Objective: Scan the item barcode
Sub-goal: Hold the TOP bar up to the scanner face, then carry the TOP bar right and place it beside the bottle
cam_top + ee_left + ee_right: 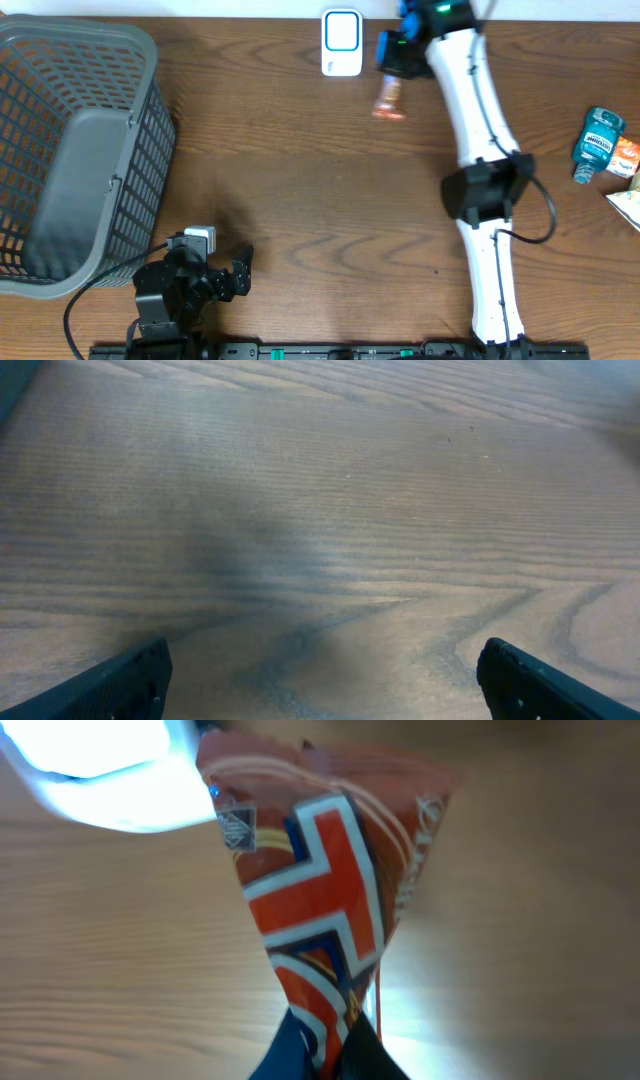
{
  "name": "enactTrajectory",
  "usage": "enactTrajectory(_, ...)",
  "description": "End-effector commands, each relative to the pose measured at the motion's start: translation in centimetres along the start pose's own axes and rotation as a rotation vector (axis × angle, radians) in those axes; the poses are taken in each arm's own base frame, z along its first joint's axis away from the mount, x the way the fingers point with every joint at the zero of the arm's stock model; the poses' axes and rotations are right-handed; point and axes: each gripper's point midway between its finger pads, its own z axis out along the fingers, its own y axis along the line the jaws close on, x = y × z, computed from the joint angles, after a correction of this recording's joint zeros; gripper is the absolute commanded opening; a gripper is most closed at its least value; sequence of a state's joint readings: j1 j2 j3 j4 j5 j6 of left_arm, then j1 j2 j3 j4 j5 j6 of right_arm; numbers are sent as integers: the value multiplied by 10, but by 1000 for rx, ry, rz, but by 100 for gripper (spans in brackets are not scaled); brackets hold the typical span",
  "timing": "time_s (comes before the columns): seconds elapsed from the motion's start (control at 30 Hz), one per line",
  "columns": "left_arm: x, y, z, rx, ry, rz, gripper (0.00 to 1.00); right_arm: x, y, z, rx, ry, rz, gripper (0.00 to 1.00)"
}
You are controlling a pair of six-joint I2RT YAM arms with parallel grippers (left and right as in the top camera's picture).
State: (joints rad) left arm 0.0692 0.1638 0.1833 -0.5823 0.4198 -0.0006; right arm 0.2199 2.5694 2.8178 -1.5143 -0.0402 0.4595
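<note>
Dark wood-grain tabletop (300,190) fills every view. At its far edge the right end effector (394,70) is clamped on one end of an orange-red snack packet (388,100), held just beside the white barcode scanner (341,42), whose face glows in the right wrist view. The left end effector (232,278) stands spread wide over bare wood, near the grey basket (70,150). A blue mouthwash bottle (598,140) lies far right.

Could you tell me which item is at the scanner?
The orange-red packet, held by the right gripper beside the white scanner; the blue bottle lies untouched far right.
</note>
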Motion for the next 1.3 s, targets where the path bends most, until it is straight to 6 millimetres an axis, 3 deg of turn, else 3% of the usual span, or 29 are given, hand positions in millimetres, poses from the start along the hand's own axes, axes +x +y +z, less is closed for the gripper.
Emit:
enactTrajectory(0.0, 0, 0, 0, -1, -2, -3, 98, -22, -81, -36, 259, -86, 8, 1)
enactTrajectory(0.17, 0, 0, 0, -1, -2, -3, 98, -26, -186, -27, 558, -30, 49, 1)
enactTrajectory(0.3, 0, 0, 0, -1, -2, -3, 98, -25, -256, -1, 661, 12, 141, 1)
enactTrajectory(0.4, 0, 0, 0, -1, -2, -3, 98, -13, -308, 17, 722, 59, 212, 1)
enactTrajectory(0.57, 0, 0, 0, -1, -2, -3, 98, 6, -366, 18, 765, 114, 310, 1)
enactTrajectory(0.6, 0, 0, 0, -1, -2, -3, 98, 6, -371, 16, 754, 111, 329, 9)
enactTrajectory(0.63, 0, 0, 0, -1, -2, -2, 98, 5, -374, 13, 739, 106, 346, 24)
enactTrajectory(0.7, 0, 0, 0, -1, -2, -3, 98, 3, -375, 6, 697, 96, 373, 71)
enactTrajectory(0.8, 0, 0, 0, -1, -2, -3, 98, -4, -359, -8, 585, 67, 400, 99)
enactTrajectory(0.9, 0, 0, 0, -1, -2, -3, 98, -15, -331, -34, 472, 14, 415, 99)
enactTrajectory(1.0, 0, 0, 0, -1, -2, -3, 98, -19, -301, -76, 396, -52, 440, 99)
enactTrajectory(1.13, 0, 0, 0, -1, -2, -3, 98, -17, -242, -149, 239, -171, 396, 99)
enactTrajectory(1.27, 0, 0, 0, -1, -2, -2, 98, 0, -195, -222, 132, -300, 326, 99)
